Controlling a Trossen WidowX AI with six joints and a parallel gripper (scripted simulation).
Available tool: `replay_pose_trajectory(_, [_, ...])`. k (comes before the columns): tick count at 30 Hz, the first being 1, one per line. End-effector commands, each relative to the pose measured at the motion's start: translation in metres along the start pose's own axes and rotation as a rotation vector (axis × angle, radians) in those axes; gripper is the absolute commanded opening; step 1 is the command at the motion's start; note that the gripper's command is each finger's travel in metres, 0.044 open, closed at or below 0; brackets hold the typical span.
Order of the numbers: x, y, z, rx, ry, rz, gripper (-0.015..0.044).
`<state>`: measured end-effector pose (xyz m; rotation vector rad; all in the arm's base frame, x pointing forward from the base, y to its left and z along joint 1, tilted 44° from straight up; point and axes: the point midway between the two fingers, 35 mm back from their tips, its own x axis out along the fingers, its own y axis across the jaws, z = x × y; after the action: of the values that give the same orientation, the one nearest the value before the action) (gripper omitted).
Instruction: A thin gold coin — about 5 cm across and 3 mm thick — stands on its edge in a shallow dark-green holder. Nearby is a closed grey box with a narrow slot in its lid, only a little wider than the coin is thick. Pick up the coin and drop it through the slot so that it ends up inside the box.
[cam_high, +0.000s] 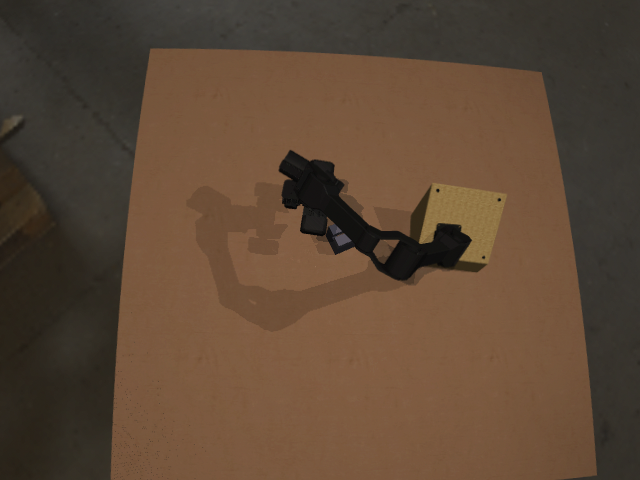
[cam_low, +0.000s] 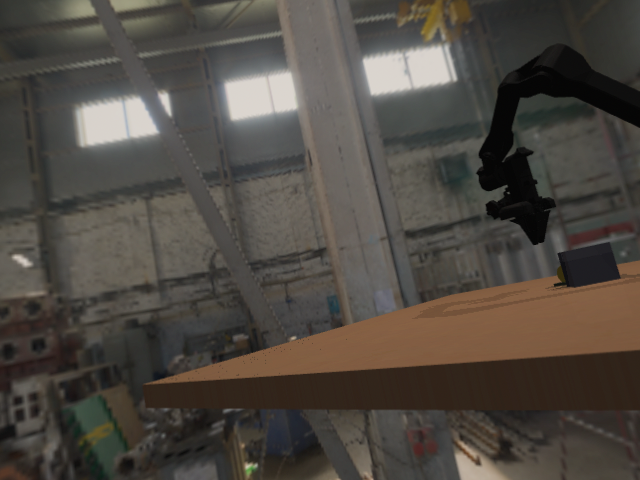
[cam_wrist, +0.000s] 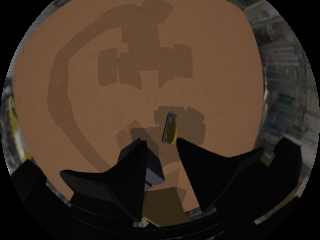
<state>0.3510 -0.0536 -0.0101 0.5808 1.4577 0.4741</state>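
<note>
From where I stand by the near edge of the brown table (cam_low: 392, 356), the wood runs away from me toward the far right. Out there sits the closed grey box (cam_low: 589, 264), and a sliver of the gold coin (cam_low: 559, 272) peeks out at its left side, low against the table.

Above the box hangs the black arm (cam_low: 542, 82), bent over so the gripper (cam_low: 535, 235) points down, well off the surface. Its fingers stand partly apart, at a middling gap, with nothing between them.

Looking down along the gripper (cam_wrist: 167, 160), the coin (cam_wrist: 171, 127) stands on its edge in its dark-green holder (cam_wrist: 168, 124), showing as a thin strip on the table just beyond the two fingertips, which do not touch it.

From overhead the arm (cam_high: 356, 222) reaches left from its tan base block (cam_high: 465, 217), covering the coin and most of the box (cam_high: 338, 238), of which only a corner shows. The gripper (cam_high: 302, 198) casts a broad shadow to the left.
</note>
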Motion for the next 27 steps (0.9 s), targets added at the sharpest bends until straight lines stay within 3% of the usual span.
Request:
replay_pose_trajectory(1, [-0.005,-0.033,-0.024,0.214,0.02,0.063,0.0161])
replay_pose_trajectory(7, [-0.003,-0.04,-0.031,0.24,0.022,0.07,0.0161])
replay_pose_trajectory(11, [0.029,-0.038,-0.032,0.24,0.022,0.072,0.0161])
replay_pose_trajectory(27, [0.053,-0.035,-0.03,0.24,0.022,0.073,0.0161])
